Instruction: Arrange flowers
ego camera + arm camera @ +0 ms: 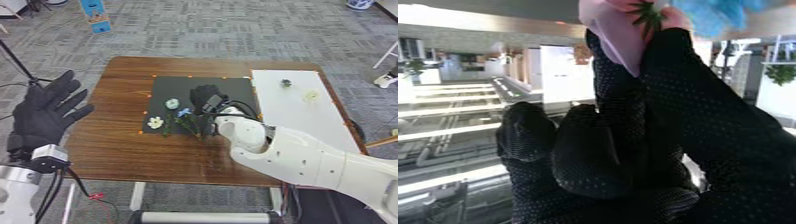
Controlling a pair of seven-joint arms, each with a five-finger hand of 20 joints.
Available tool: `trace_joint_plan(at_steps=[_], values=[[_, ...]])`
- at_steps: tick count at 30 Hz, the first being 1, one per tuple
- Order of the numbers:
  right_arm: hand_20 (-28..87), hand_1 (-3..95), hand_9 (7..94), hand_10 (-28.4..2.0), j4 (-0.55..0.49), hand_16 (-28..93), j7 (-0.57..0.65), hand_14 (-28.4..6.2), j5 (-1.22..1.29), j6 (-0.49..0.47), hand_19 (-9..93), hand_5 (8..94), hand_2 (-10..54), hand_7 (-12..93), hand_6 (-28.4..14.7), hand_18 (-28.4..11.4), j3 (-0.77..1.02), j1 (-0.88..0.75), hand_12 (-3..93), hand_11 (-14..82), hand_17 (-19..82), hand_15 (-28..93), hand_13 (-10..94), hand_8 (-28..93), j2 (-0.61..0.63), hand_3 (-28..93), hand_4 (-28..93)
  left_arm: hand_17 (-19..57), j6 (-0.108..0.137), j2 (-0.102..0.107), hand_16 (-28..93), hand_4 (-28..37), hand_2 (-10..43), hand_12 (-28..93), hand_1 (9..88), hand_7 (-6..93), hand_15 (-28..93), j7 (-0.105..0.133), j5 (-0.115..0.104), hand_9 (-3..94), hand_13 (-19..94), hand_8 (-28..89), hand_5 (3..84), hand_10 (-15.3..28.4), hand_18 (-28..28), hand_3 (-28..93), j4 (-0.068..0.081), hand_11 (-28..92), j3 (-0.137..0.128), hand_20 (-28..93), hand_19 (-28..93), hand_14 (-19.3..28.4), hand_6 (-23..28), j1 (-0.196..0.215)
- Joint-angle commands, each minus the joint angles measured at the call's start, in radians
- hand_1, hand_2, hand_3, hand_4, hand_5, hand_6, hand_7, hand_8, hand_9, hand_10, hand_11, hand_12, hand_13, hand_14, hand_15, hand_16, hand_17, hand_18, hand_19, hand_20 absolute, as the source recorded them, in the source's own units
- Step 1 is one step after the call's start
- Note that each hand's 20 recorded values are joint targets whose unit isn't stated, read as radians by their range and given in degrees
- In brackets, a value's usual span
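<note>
- The right hand (206,94), in a black dotted fabric glove, is over the right part of the black mat, its thumb and a finger pinched on a pink flower.
- The left hand (43,111), gloved in the same black fabric, is held wide with straight, spread fingers, near the table's left edge.
- The pink flower (614,35) has broad, smooth, pale pink petals and a pointed, star-shaped green part at its base; it is at the tips of the pinching thumb and finger.
- Bright blue petals (704,17), ruffled and thin-looking, are just beside the pink flower in the wrist view.
- On the left part of the mat, a rounded pale green-white flower (172,104) lies farthest off, a small blue flower (185,112) is to its right and nearer, and an open white flower with a yellowish centre (155,122) lies near and left.
- Thin green stems (167,126) run toward the mat's near edge.
- The black mat (191,85) is flat, matte and squarish; to its right is a long, smooth white sheet (320,117), both edged with little orange marks.
- On the sheet's far part are a small dark green cluster (286,83) and, right and nearer, a pale yellow flower (311,95).
- The table (120,145) is brown, grained wood.
- A rounded blue-and-white vessel (360,4) stands on the floor, far right; its contents are hard to tell.
</note>
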Motion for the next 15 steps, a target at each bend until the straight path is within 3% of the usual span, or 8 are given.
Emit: trace_joint_plan(at_steps=[1,8,15], values=[[57,50.1,84.9,-3.9,0.032,35,-0.005,-3.9,-0.026,-0.013,93,74.1,-9.5,39,4.0,-20.5,0.016,0.0,45.3,18.6,43,86,76,1,-0.017,79,-28,-10.4,-0.005,0.007,5,-28.3,-6.2,17,22.2,14.5,9,-0.005,-0.005,20.6,16,-8,25.7,10.3,24.8,62,0.004,11,0.005,2,40,14.1,2.3,-0.007],[57,44.7,81.9,-4.5,0.002,36,0.001,-4.3,-0.027,-0.007,93,67.3,-9.5,35,3.8,-20.4,0.018,-0.001,42.2,13.1,41,86,75,-2,-0.007,76,-28,-10.4,-0.007,0.004,5,-28.3,-6.3,17,22.1,14.5,9,-0.006,-0.005,20.6,16,-8,25.7,10.3,24.8,62,-0.001,11,0.0,2,40,14.2,2.4,0.0],[56,39.6,77.8,-5.5,-0.016,36,0.011,-4.5,-0.045,-0.032,93,65.4,-9.5,31,4.1,-20.7,0.024,-0.003,34.1,20.3,40,86,74,-2,0.003,78,-28,-10.4,-0.008,0.0,5,-28.3,-6.2,17,22.2,14.4,9,-0.006,-0.005,20.7,16,-8,25.7,10.4,24.8,62,-0.007,11,-0.007,2,40,14.2,2.3,0.01]])
